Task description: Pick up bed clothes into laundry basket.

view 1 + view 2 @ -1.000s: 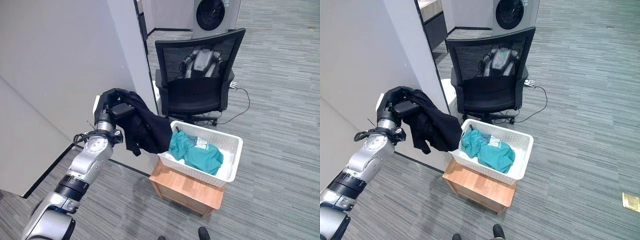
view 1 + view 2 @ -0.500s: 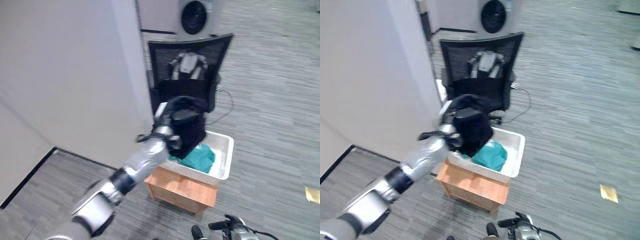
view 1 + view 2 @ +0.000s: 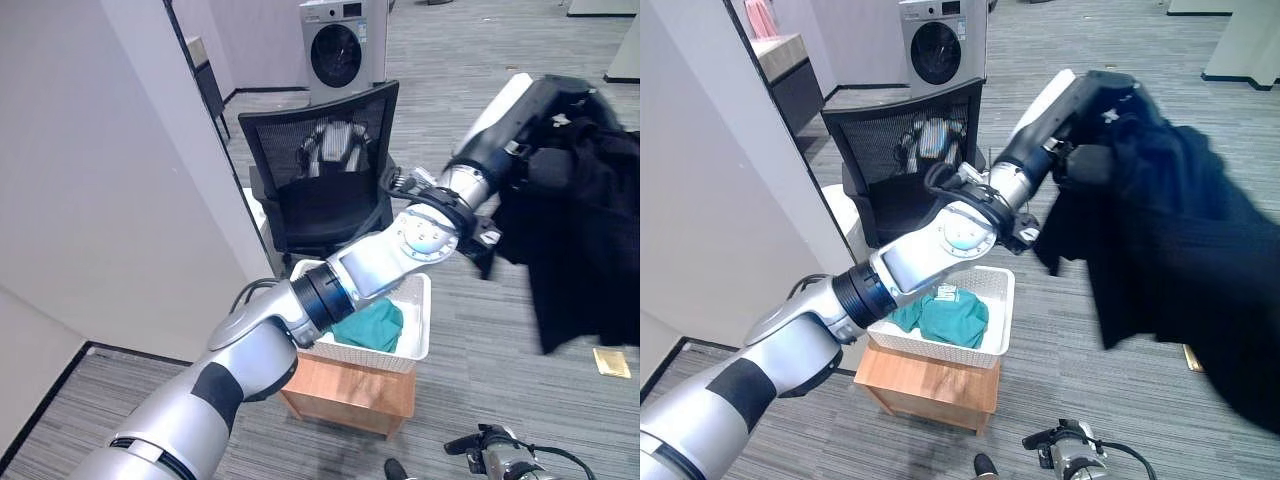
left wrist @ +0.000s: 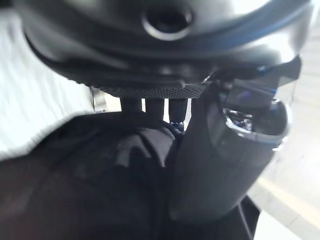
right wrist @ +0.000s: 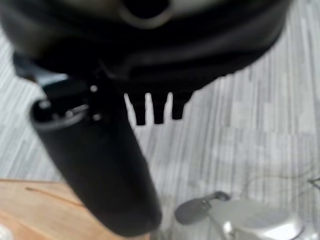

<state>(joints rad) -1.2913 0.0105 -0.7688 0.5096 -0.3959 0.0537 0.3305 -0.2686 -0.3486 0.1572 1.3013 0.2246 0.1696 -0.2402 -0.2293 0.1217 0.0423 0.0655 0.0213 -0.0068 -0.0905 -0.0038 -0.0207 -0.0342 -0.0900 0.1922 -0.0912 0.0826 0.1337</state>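
A: Where is the left hand (image 3: 1095, 105) now, and what is it carrying?

B: It is reaching high into the upper right of the frame in the right eye view; its fingers are curling round a black garment (image 3: 1170, 240), and the cloth is draping down from the hand in a long fold toward the lower right; in the left wrist view the dark cloth (image 4: 85, 175) is lying against the palm, so I am judging the grasp as firm.

A: And the white laundry basket (image 3: 415, 330)?

B: It is standing on a small wooden stool (image 3: 350, 395) in the lower middle of the frame; a teal garment (image 3: 370, 325) is already lying inside it; the black garment is hanging well apart from the basket, to its right and higher.

A: Why is the arm holding it so high?

B: I am thinking it is lifting the cloth so that the loose end is not dragging on the carpet floor (image 3: 480, 330); the garment is long, and a low carry would be catching the basket rim.

A: What about the right hand (image 3: 1065, 450)?

B: It is showing at the bottom edge, well above the floor; in its own wrist view the fingers (image 5: 150, 107) are standing straight and holding nothing; it is idle.

A: Anything else near?

B: A black mesh office chair (image 3: 325, 165) is standing just behind the basket, and a washing machine (image 3: 340, 45) is at the top middle.
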